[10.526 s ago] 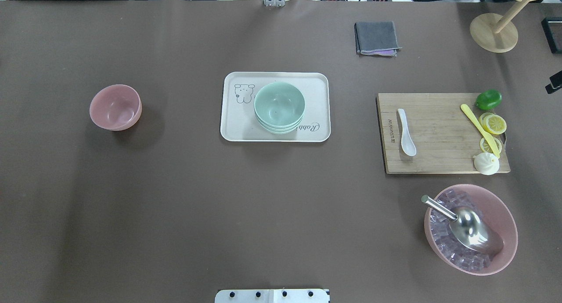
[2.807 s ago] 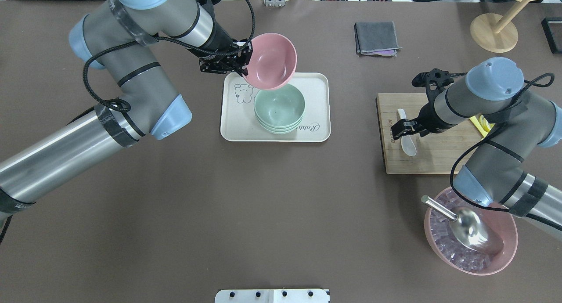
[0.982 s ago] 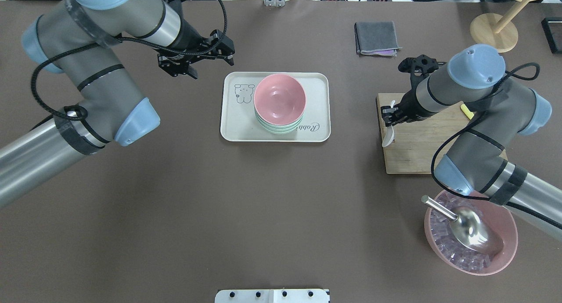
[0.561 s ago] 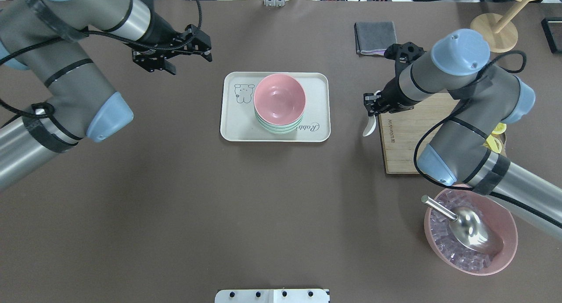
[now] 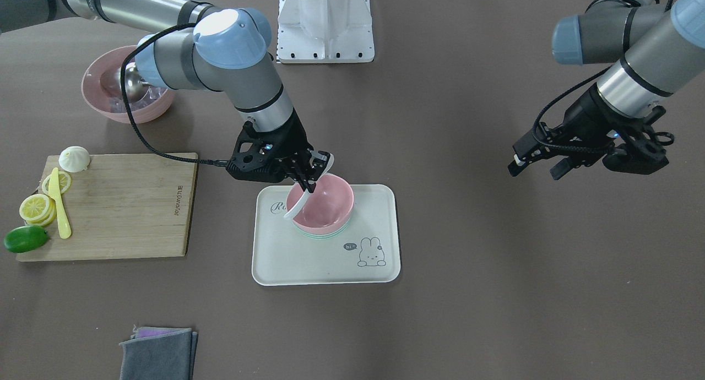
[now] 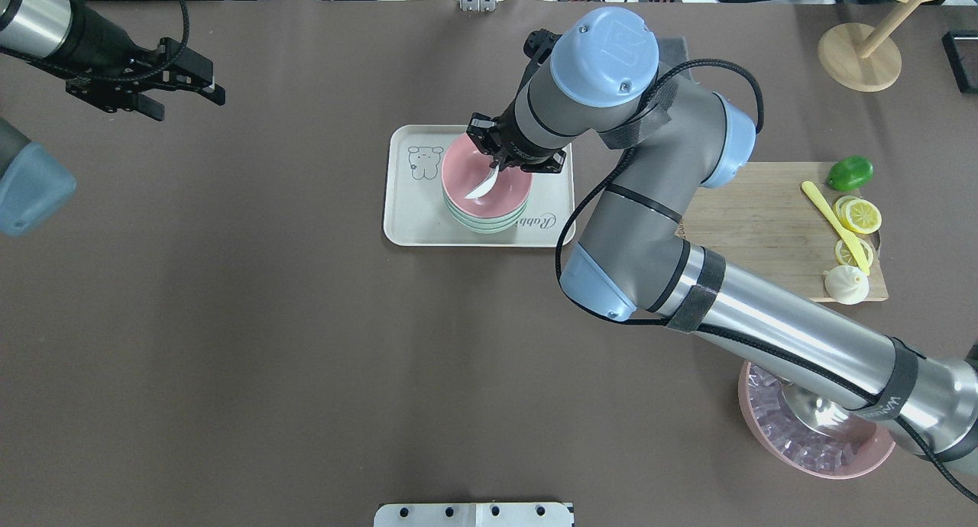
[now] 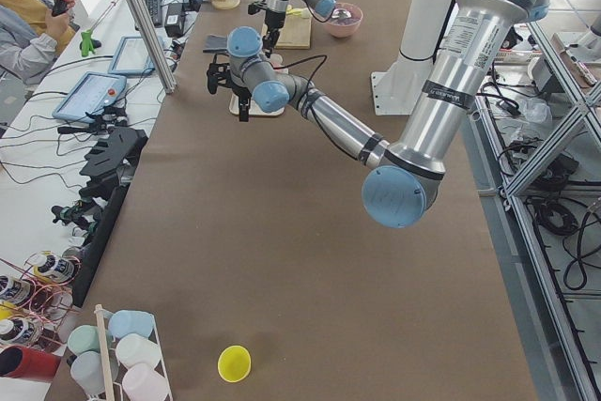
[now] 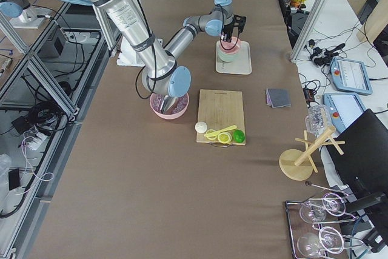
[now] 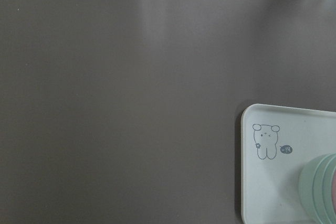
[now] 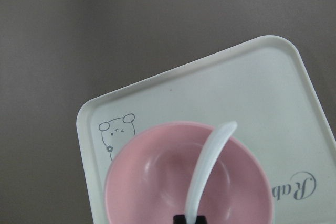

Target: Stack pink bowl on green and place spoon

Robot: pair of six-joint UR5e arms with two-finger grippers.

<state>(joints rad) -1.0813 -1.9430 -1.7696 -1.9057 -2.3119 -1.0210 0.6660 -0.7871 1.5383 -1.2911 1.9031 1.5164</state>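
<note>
Holding a white ceramic spoon [image 6: 481, 191] over the pink round bowl [image 6: 458, 169] with the right gripper [image 6: 497, 163].

Pinched on the spoon's handle, fingers pressed against it, scoop end tilted down low over the bowl's inside; cannot tell whether touching. Nested on the stack of pale green bowls [image 6: 483, 223], on the cream rectangular tray [image 6: 405, 221]. Wrist pointed down above the bowl, forearm sloping back toward the robot's right, elbow bent beside the wooden cutting board [image 6: 764, 229], upper arm crossing over the large pink bowl of ice cubes [image 6: 779, 435]. Off to the robot's left, well apart from the tray: left gripper [image 6: 182, 93], fingers spread, hovering over the brown tabletop [image 6: 306, 321], wrist pointed mostly down.
</note>
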